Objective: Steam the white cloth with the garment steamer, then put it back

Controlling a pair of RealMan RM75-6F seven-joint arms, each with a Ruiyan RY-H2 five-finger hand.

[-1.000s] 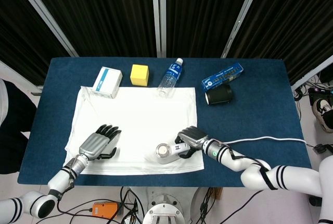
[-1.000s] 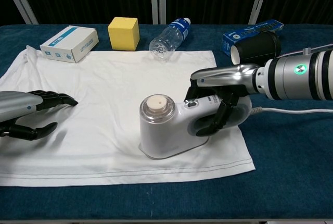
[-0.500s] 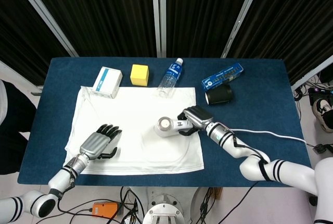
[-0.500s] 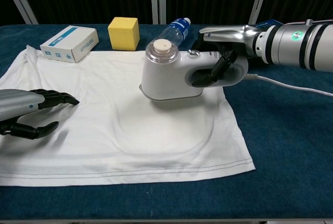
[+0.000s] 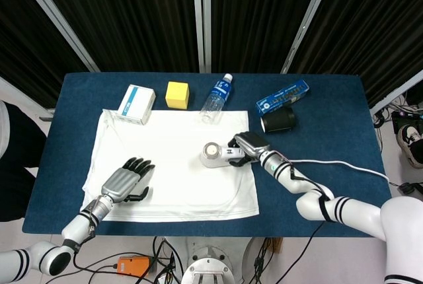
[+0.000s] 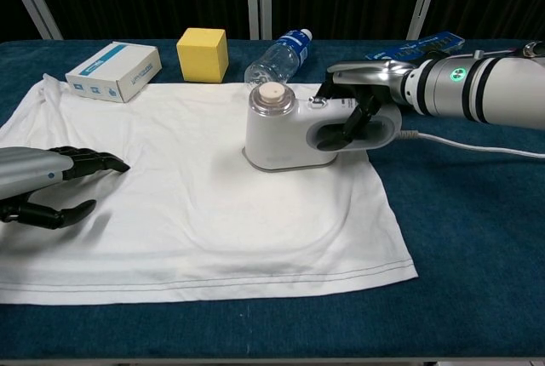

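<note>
- Right robot hand reaches in from the right, fingers wrapped through the garment steamer handle.
- Left robot hand rests empty, fingers spread, on the white cloth.

Counts: one white cloth spread on one blue table. One garment steamer, one white power cord trailing from it. One white-and-blue box, one yellow cube, one clear plastic bottle lying on its side, one black cup also on its side, one long blue carton. Two robot hands: left hand, right hand. One orange device below the table edge.
</note>
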